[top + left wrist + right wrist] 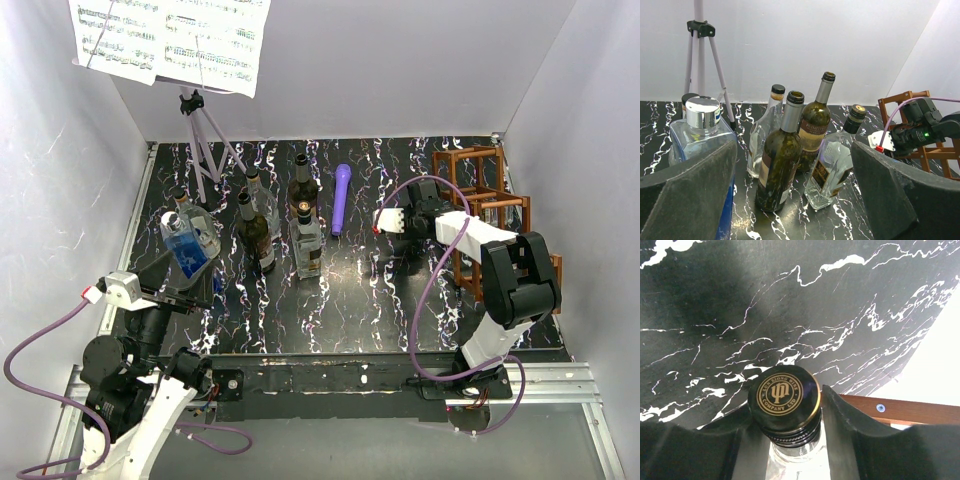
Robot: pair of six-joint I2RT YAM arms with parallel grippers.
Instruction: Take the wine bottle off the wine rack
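Landmark: the wine rack (pixel 497 205), a reddish-brown open wooden frame, is standing at the right edge of the black marbled table (pixel 350 300).
Wine bottle: the wine bottle (pixel 785 390) is showing only its black cap with a gold crest and a little clear glass neck, just beside one wooden rail of the rack. In the overhead view the right arm is covering it.
Right gripper: the right gripper (pixel 786 406) is bracketing the bottle's neck at the rack's left side, one dark finger close against each side of the cap. Whether the fingers are already pinching the bottle cannot be told.
Left gripper: the left gripper (pixel 794 150) is hanging well apart from the rack, across the table, with its fingers spread wide and holding nothing.
Standing bottles: a cluster of upright bottles (pixel 270 225) is standing between the left gripper and the rack. A square clear bottle with a blue label (pixel 190 242) is sitting farthest from the rack.
Purple object: a slim purple object (pixel 341 198) is lying between the cluster and the rack.
Music stand: a grey tripod music stand (pixel 205 140) carrying sheet music (pixel 170 35) is standing in the far corner opposite the rack.
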